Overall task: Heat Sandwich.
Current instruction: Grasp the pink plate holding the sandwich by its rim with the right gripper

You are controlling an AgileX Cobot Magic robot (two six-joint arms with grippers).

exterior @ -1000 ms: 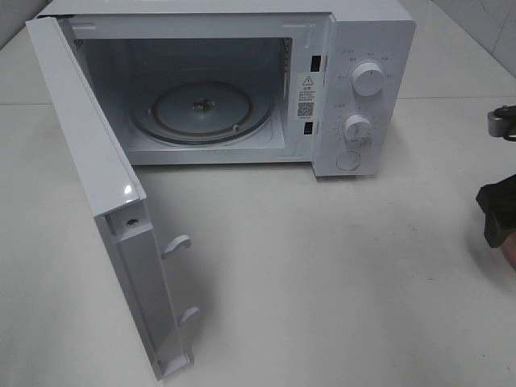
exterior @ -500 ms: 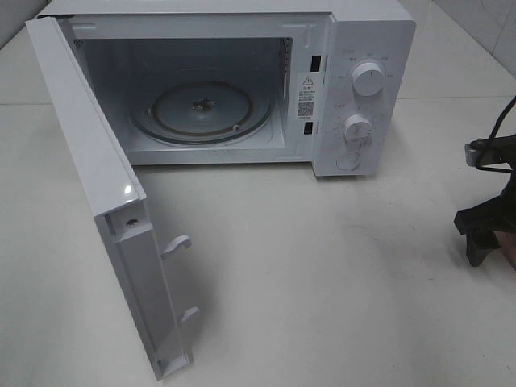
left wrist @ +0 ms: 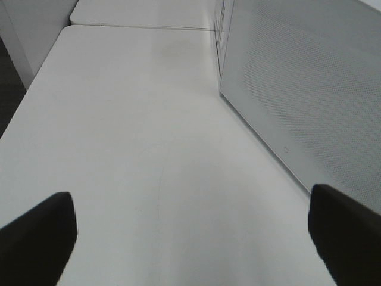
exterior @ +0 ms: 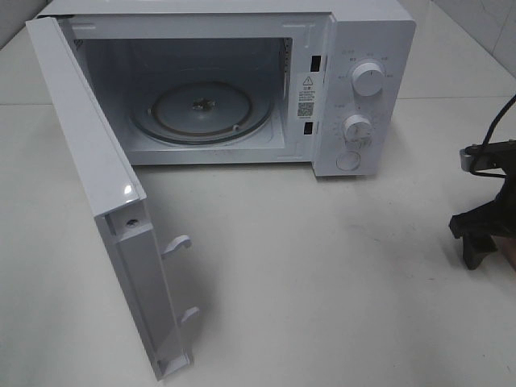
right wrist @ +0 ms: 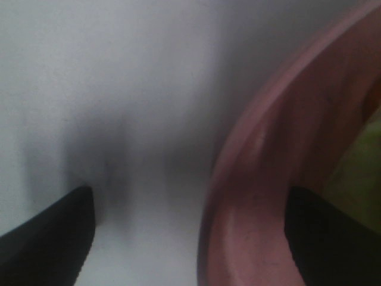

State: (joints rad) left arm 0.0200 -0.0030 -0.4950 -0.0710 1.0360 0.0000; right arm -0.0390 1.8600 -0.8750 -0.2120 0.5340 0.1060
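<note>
Your right claw, far right of the overhead frame, straddles the rim of the pink plate, wide open, gripping nothing. The sandwich is a greenish blur on that plate; your left claw is wide open too, empty.

Blurred greenish sandwich on pink plate

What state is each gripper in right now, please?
Left gripper: open, holding nothing.
Right gripper: open, astride the rim of the pink plate, not clamped on it.
</note>
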